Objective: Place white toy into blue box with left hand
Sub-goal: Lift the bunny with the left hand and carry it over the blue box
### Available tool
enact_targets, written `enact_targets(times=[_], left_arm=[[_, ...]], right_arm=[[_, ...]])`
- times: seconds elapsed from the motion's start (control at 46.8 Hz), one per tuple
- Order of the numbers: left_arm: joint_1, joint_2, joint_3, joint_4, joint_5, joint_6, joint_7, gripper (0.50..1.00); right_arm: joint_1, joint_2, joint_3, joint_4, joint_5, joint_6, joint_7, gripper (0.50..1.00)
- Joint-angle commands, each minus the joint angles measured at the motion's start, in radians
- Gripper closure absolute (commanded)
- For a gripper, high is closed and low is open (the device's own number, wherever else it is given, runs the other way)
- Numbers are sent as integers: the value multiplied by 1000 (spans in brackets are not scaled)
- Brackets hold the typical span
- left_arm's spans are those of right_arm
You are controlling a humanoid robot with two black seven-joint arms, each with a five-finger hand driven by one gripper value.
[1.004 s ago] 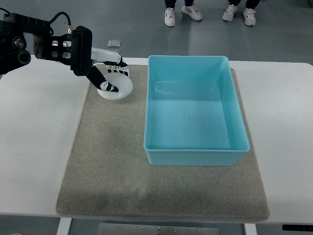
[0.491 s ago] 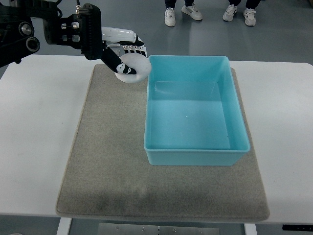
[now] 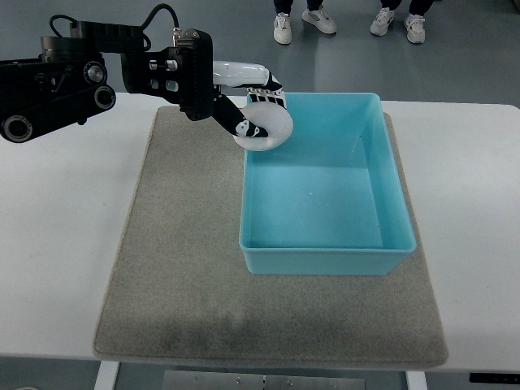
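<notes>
Holding, top view: my left hand (image 3: 244, 101) has its fingers clamped on the white toy (image 3: 264, 126), raised over the far-left corner of the blue box (image 3: 325, 252). Toy: partly above the rim, partly above the grey mat (image 3: 179, 268). Risk, as I judge it: releasing here could clip the wall and tip the toy outside. Right hand: not visible.

The box (image 3: 325, 195) is sitting on the right part of the mat (image 3: 179, 260), which is lying on the table (image 3: 57, 244). The left hand (image 3: 244, 101) is holding the toy (image 3: 268, 130) over the box's far left corner. Shoes (image 3: 349, 23) are standing beyond the table's far edge.
</notes>
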Motion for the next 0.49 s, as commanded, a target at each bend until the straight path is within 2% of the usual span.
enact_targets(times=[0.0,0.192,0.278,0.363,0.406,0.47], left_arm=[[8,-22,1,16,0,0,2,889],[24,-55,-6,32,-1,5,2,877],[42,-60,-10,38,-1,31,2,793],[59,-72,-13,38,-3,63,0,731],[65,-77,-13,41,-3,67,2,705],[73,-77,-13,38,-5,67,2,639]], right_arm=[[1,0,0,0,0,0,-1,564],[1,0,0,0,0,0,1,564],[0,0,0,0,0,0,1,564],[0,0,0,0,0,0,-1,564],[1,0,0,0,0,0,-1,564],[1,0,0,0,0,0,-1,564]])
